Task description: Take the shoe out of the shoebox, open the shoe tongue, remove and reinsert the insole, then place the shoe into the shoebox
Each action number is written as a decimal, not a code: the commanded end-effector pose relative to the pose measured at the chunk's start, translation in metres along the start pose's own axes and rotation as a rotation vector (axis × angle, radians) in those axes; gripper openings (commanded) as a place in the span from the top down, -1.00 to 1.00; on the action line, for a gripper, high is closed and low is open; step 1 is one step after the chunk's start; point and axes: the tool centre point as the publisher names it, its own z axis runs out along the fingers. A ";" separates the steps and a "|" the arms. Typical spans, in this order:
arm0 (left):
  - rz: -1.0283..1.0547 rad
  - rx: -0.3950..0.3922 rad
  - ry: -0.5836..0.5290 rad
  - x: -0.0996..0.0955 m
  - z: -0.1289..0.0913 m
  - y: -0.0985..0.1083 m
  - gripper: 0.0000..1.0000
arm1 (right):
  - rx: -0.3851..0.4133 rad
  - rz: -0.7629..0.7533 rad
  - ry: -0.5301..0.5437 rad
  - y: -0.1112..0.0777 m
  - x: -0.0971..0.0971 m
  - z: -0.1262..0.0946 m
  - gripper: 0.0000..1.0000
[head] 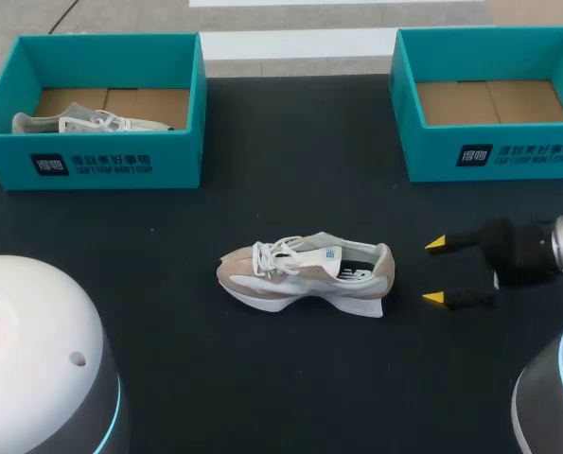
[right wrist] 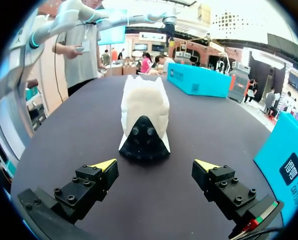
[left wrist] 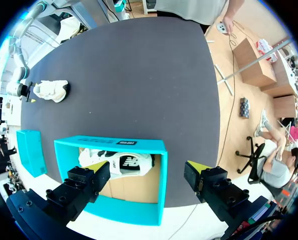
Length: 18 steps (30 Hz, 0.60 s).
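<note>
A beige and white sneaker (head: 305,274) lies on its sole in the middle of the black table, toe to the left, laces tied loosely, with a dark insole showing inside. My right gripper (head: 435,270) is open just right of its heel, a short gap away. In the right wrist view the heel (right wrist: 143,120) is straight ahead of the open right gripper (right wrist: 156,165). My left gripper (left wrist: 144,172) hangs open above the left teal shoebox (left wrist: 161,180), which holds a second sneaker (left wrist: 119,162). Only a small bit of the left gripper shows in the head view, at the left edge.
The left teal shoebox (head: 182,113) stands at the back left with the other shoe (head: 82,121) inside. A teal shoebox (head: 404,104) with nothing in it stands at the back right. My arms' rounded bases (head: 35,359) fill the near corners.
</note>
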 end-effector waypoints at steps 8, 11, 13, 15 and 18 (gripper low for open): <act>0.000 -0.004 0.003 0.000 0.000 -0.002 -1.00 | 0.003 0.047 0.012 0.011 0.005 0.038 -1.00; 0.000 -0.004 0.003 0.000 0.000 -0.002 -1.00 | -0.005 0.055 0.010 0.013 0.008 0.042 -1.00; 0.000 -0.004 0.003 0.000 0.000 -0.002 -1.00 | -0.003 0.066 0.010 0.014 0.009 0.045 -1.00; 0.000 -0.004 0.003 0.000 0.000 -0.002 -1.00 | 0.008 0.092 0.020 0.014 0.011 0.048 -1.00; 0.000 -0.004 0.003 0.000 0.000 -0.002 -1.00 | 0.002 0.097 0.023 0.017 0.013 0.053 -1.00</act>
